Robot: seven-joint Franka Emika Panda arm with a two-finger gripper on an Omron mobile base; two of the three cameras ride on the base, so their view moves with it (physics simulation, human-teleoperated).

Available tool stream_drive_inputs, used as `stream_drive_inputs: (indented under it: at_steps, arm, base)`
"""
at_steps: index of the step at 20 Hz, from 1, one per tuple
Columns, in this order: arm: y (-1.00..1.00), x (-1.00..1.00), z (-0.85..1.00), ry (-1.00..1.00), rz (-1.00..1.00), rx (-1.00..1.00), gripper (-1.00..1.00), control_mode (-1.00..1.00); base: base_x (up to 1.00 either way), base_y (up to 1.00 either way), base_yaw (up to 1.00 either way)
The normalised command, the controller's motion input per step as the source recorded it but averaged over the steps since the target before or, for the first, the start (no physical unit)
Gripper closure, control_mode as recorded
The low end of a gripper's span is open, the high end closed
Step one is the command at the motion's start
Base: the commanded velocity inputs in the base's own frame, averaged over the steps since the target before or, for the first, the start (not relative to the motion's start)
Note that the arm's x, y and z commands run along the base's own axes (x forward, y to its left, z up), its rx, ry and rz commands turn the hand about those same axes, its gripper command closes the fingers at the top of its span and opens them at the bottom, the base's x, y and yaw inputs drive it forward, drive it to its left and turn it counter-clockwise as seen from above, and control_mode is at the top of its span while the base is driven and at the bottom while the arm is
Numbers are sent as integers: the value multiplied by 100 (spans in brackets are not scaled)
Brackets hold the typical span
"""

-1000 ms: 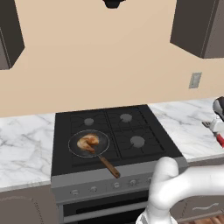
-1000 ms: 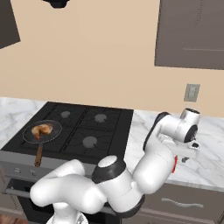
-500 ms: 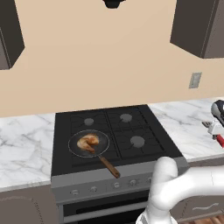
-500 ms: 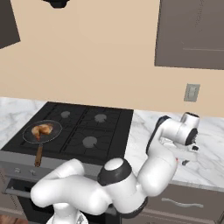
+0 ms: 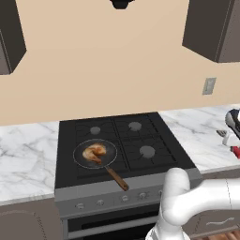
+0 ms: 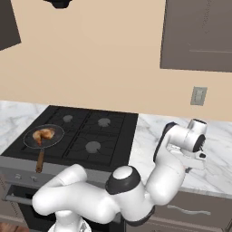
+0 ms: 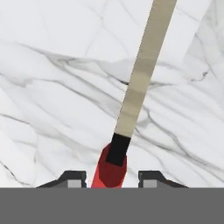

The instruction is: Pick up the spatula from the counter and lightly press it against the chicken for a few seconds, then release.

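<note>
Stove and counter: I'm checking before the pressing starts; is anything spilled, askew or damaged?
Nothing stands out. The chicken sits inside the pan on the stove, and the spatula lies flat on the marble counter, its red handle between the tips of the pincer.

No legible text or signs
</note>
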Motion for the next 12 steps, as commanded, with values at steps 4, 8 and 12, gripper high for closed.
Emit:
stream_drive_inputs:
  at_steps: [4,8,12]
  arm:
    - [0,0,-2,0,0,1,100,-100]
    - [3,-15,0,-6,2,0,100,-100]
    - [10,-43,1,-15,15,0,100,-100]
  base:
    - [0,0,0]
    - [0,0,0]
    - [0,0,0]
